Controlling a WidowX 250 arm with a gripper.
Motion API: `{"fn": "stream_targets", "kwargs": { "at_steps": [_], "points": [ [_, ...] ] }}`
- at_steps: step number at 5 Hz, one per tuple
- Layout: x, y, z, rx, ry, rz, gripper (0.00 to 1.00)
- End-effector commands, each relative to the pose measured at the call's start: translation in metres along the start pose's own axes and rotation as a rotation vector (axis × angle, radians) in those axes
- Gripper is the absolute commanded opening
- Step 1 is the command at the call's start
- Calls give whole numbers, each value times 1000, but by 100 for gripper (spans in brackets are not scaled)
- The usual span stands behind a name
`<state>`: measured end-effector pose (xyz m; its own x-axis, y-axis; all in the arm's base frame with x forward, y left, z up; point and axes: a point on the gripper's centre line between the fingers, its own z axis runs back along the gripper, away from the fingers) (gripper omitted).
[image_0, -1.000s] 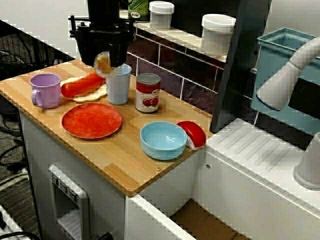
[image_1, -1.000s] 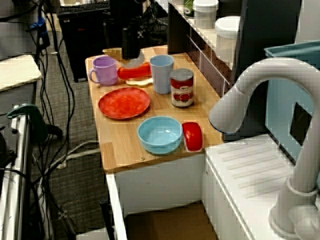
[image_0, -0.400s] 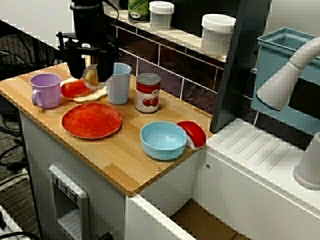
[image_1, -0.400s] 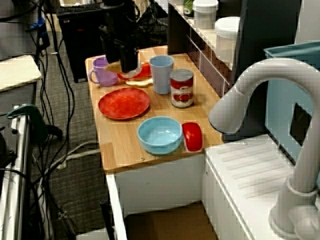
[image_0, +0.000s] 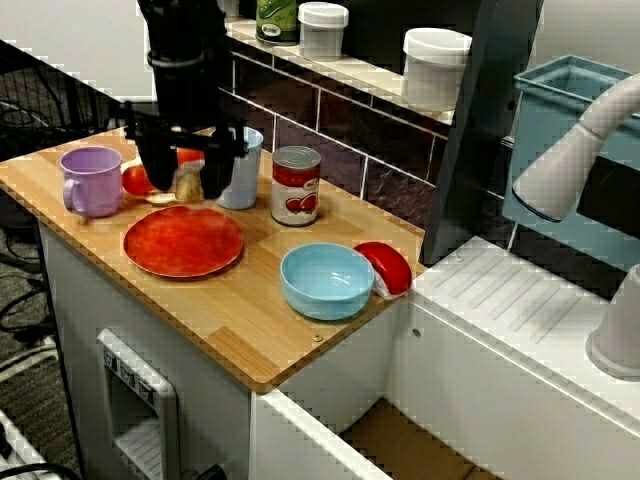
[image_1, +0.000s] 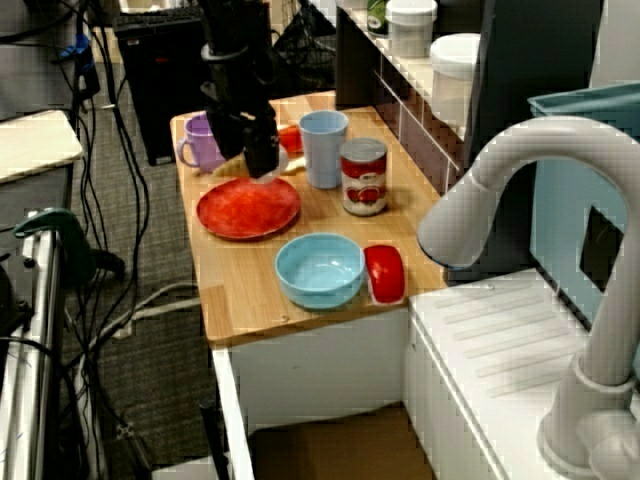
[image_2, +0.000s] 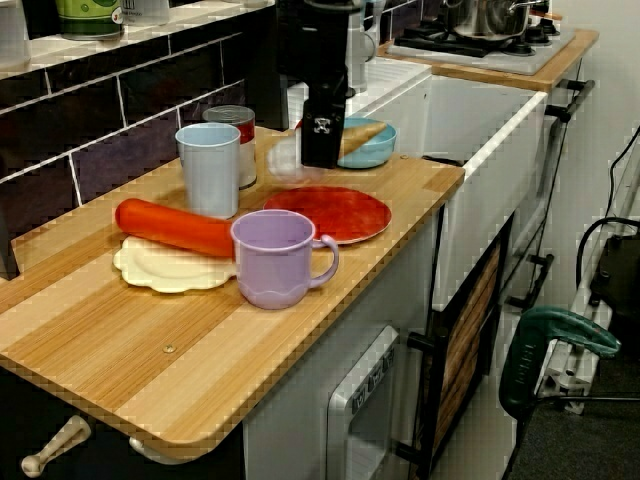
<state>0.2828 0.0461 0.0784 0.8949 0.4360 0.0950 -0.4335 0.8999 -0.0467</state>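
Note:
My gripper (image_0: 186, 190) hangs just above the back edge of the red plate (image_0: 183, 241), shut on a small pale translucent object (image_0: 188, 180); what that object is I cannot make out. In the view along the counter the gripper (image_1: 262, 160) stands between the purple mug (image_1: 205, 145) and the light blue cup (image_1: 324, 148). From the counter's end, the gripper (image_2: 320, 150) is over the red plate (image_2: 330, 212), with the pale object (image_2: 285, 160) at its side. The black arm hides part of the cup (image_0: 245, 165).
A red sausage-like piece (image_2: 175, 228) lies on a cream plate (image_2: 165, 270) behind the purple mug (image_2: 277, 258). A tin can (image_0: 296, 185), a blue bowl (image_0: 327, 280) and a red lid-like piece (image_0: 390, 265) stand to the right. A white faucet (image_0: 570, 150) rises over the sink.
The gripper has come down and forward from beside the blue cup's rim to just above the red plate's back edge, carrying the pale object along.

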Motion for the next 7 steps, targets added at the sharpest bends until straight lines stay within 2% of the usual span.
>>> {"fn": "stream_targets", "kwargs": {
  "at_steps": [1,2,3,5,6,7],
  "points": [
    [-3,-3,-26,60,-83,8,0],
    [-2,-4,-31,84,-89,27,0],
    [-3,0,-30,101,-85,38,100],
    [-2,3,-24,86,-67,46,100],
    [6,2,-17,59,-39,75,100],
    [18,-3,-7,6,-19,165,100]
  ]
}}
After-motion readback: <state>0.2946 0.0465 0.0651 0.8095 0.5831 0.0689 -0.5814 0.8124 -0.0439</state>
